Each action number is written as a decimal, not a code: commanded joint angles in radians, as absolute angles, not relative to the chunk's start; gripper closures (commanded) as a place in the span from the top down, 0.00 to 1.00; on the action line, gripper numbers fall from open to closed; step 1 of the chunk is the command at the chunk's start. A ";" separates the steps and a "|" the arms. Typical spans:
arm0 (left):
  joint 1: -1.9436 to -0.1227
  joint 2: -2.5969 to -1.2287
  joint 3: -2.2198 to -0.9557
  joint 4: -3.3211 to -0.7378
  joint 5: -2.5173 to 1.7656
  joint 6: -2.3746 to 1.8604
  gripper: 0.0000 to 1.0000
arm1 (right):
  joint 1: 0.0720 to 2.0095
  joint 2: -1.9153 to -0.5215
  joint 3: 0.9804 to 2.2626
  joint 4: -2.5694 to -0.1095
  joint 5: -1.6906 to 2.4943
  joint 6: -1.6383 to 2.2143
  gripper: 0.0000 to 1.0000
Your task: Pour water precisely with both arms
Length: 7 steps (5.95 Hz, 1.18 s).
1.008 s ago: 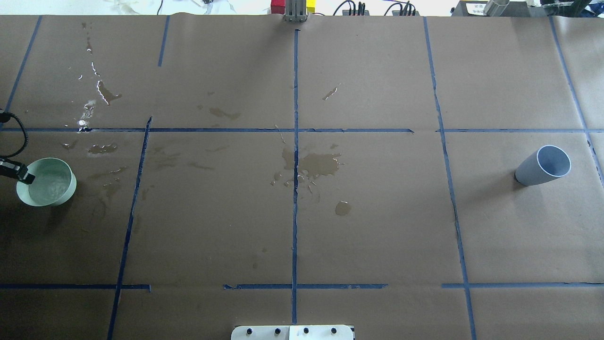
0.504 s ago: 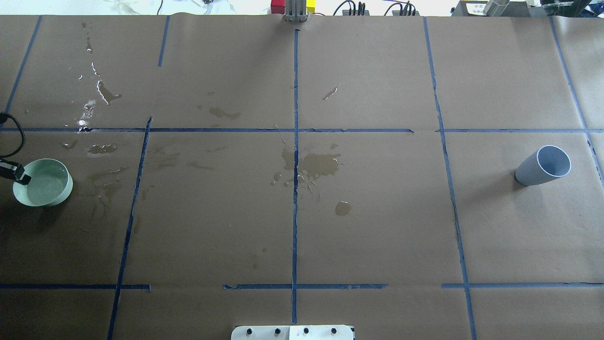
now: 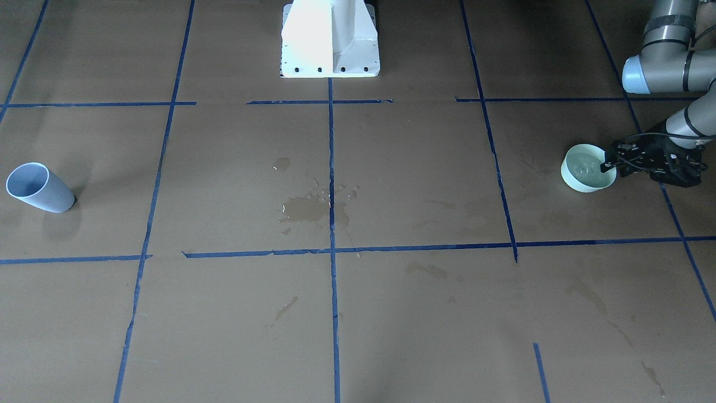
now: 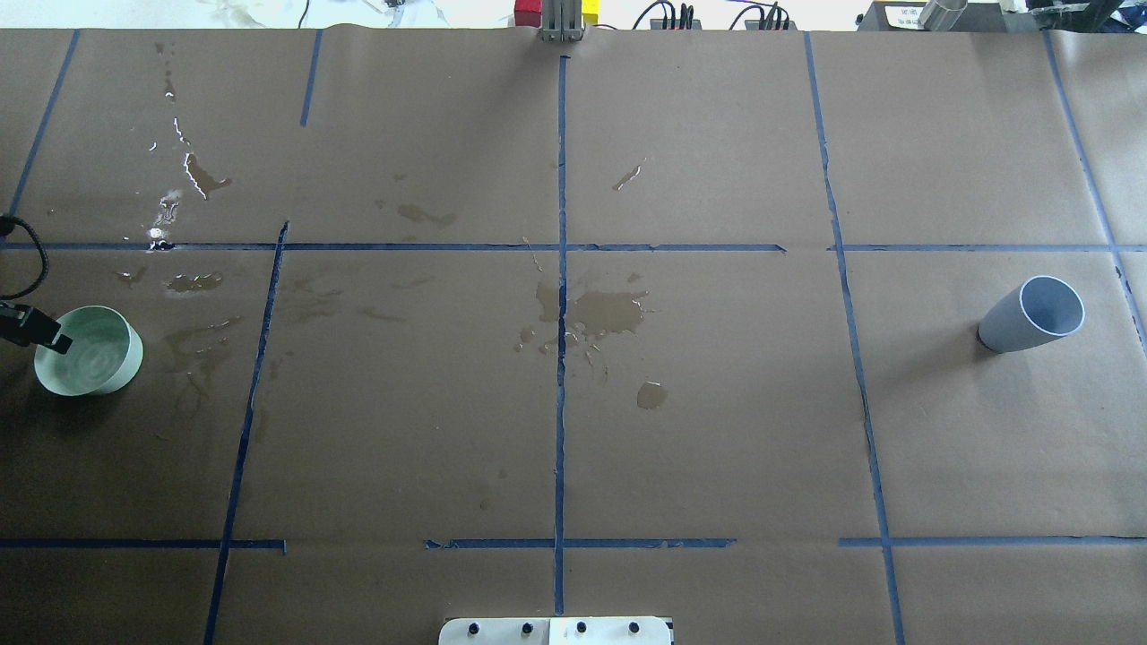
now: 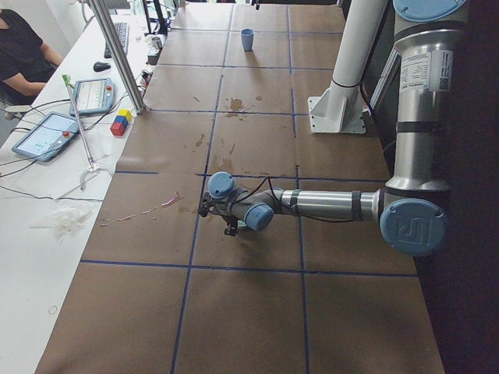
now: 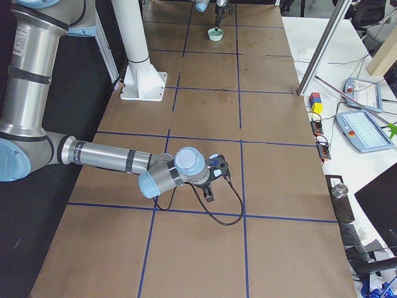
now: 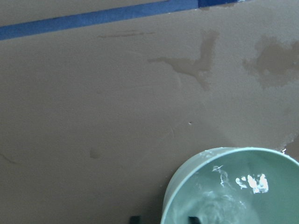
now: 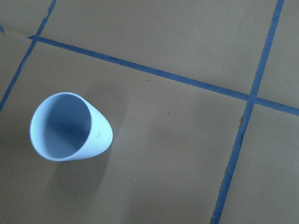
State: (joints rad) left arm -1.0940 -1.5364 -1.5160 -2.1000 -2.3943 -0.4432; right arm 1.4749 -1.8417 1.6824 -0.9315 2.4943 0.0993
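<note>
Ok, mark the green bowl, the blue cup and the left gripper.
green bowl (image 3: 579, 185), front-facing view, on its outer wall.
blue cup (image 4: 1005, 328), overhead view, on its side wall.
left gripper (image 3: 606, 165), front-facing view, between its fingertips at the bowl's rim.

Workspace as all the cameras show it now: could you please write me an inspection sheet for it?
Surface: brown paper, blue tape grid, wet patches near centre.
Job's things: green bowl holding water; grey-blue cup looks empty, standing apart.
Clutter: coloured blocks on side bench.
Grippers: left tool clamps bowl's rim; right tool state unclear.
Cables: black loop by right tool.
Surroundings: tablets, seated person.
</note>
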 commanded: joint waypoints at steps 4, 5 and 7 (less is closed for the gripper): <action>-1.357 -1.529 -1.584 -2.095 -2.459 -0.428 1.00 | 1.505 -1.835 1.698 -1.113 2.433 0.098 1.00; -1.400 -1.525 -1.592 -2.092 -2.456 -0.385 1.00 | 1.509 -1.835 1.715 -1.158 2.403 0.098 1.00; -1.497 -1.453 -1.601 -1.989 -2.407 -0.120 1.00 | 1.503 -1.835 1.788 -1.293 2.332 0.097 1.00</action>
State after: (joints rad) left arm -1.4480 -1.4752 -1.5971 -2.0480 -2.4404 -0.2522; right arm 1.5064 -1.8346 1.7544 -1.2283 2.3687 0.0970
